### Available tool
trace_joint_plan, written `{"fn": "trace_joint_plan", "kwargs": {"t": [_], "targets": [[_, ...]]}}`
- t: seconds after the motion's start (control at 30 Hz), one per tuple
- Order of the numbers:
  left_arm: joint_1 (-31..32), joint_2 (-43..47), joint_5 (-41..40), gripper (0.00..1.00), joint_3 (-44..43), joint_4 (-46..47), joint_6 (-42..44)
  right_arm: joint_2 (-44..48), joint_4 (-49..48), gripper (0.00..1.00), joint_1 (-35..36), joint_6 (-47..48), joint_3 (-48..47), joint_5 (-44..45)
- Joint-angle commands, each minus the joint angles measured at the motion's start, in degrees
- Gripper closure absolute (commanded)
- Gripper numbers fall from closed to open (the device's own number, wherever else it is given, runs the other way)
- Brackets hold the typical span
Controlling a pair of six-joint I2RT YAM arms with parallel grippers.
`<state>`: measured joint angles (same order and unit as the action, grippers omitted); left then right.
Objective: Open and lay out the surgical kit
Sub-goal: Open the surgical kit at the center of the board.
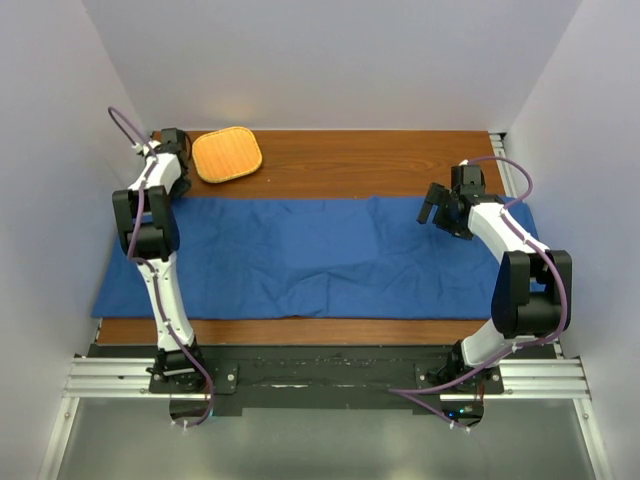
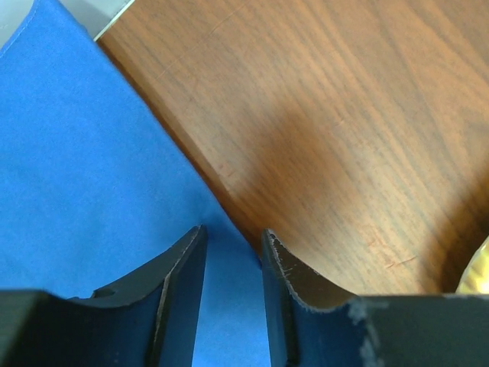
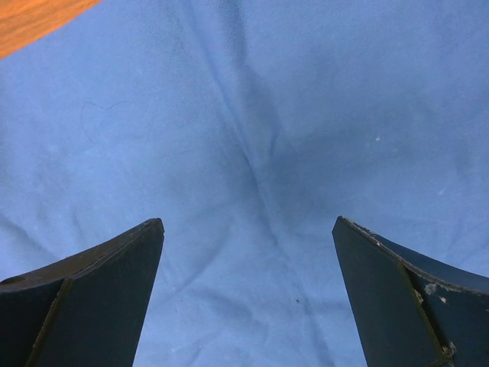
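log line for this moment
left gripper: part open over blue cloth edge | right gripper: open above cloth | orange mat: off cloth

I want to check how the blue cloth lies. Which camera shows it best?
The top external view: nearly the whole blue cloth lies spread out, wrinkled mid-way. The left wrist view shows only one edge on the table; the right wrist view only a creased patch.
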<state>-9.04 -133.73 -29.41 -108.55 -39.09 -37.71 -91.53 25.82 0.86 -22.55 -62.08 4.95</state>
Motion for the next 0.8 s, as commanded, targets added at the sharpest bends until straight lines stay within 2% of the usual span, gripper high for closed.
{"fn": "trace_joint_plan", "kwargs": {"t": [0.0, 0.67, 0.77], "targets": [[-0.63, 4.09, -0.74, 0.61, 1.33, -0.28, 1.5, 0.38, -1.21, 0.01, 0.19, 0.75, -0.41, -0.47], [-0.63, 6.64, -0.21, 0.63, 4.66, -0.02, 2.82, 0.82, -0.51, 0.01, 0.19, 0.75, -0.49, -0.38], [-0.63, 6.29, -0.12, 0.6, 4.32, 0.33, 2.47, 0.56, -0.6, 0.01, 0.28, 0.75, -0.58, -0.64]]}}
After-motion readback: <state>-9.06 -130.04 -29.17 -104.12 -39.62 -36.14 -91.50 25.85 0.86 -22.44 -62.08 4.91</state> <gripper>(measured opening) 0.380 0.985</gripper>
